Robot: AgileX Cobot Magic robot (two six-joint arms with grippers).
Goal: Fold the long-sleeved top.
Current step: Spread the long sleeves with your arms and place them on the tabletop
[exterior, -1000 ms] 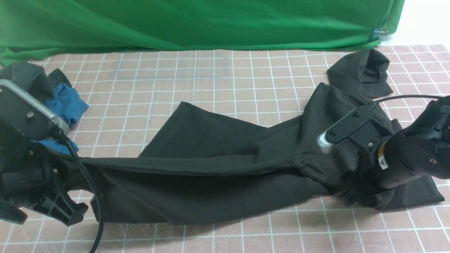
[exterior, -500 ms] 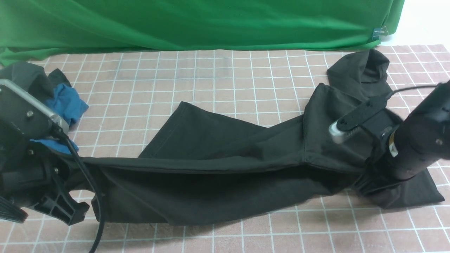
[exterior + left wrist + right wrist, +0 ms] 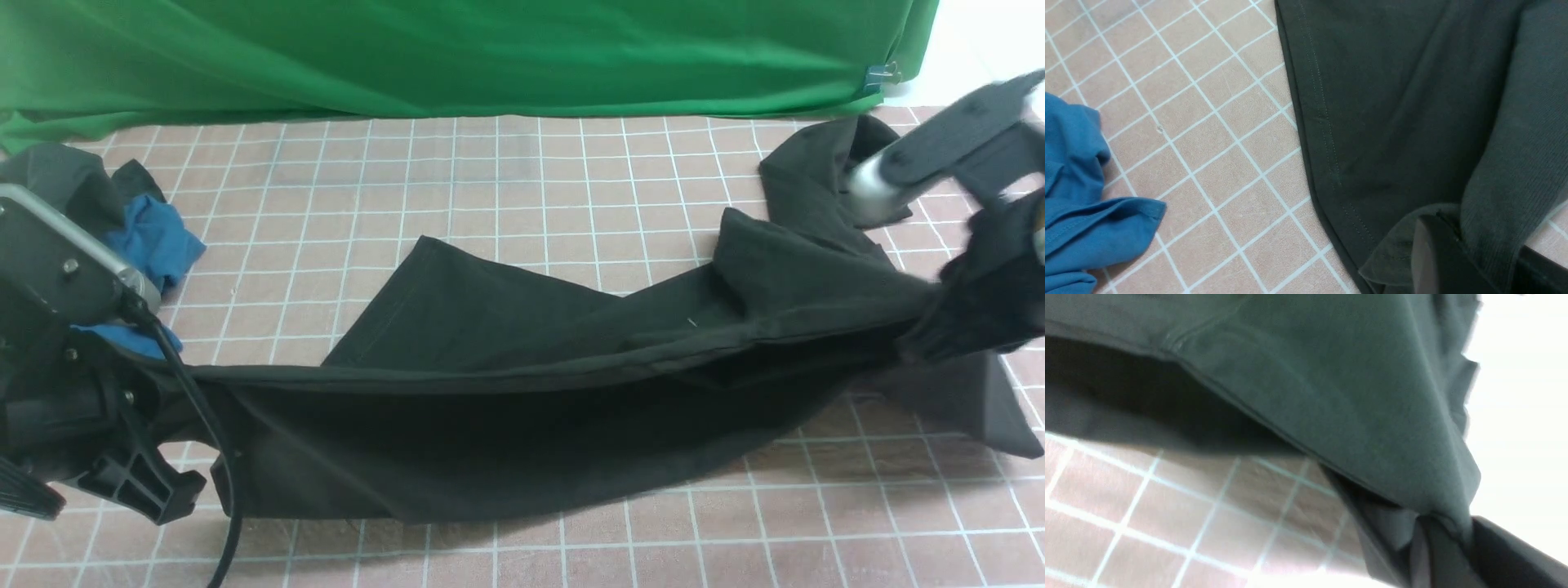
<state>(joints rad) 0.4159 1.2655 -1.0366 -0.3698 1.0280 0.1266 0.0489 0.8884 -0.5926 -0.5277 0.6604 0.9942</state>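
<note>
The long-sleeved top (image 3: 506,408) is black and hangs stretched in a long band across the checked table between my two grippers. At the left end my left gripper (image 3: 159,388) is shut on it; the left wrist view shows a ribbed fold of the top (image 3: 1392,102) pinched in the left gripper (image 3: 1482,253). At the right end my right gripper (image 3: 939,327) is shut on a bunch of the cloth and holds it raised off the table. The right wrist view shows the top (image 3: 1331,375) gathered into the right gripper (image 3: 1461,543). One sleeve (image 3: 824,175) lies at the back right.
A blue garment (image 3: 155,237) and a dark grey one (image 3: 57,180) lie heaped at the far left behind my left arm; the blue garment (image 3: 1081,212) also shows in the left wrist view. A green backdrop (image 3: 457,49) hangs along the table's far edge.
My right gripper has shut on the top's right end and risen up and back to the right, lifting that end off the table. The left gripper has stayed put.
</note>
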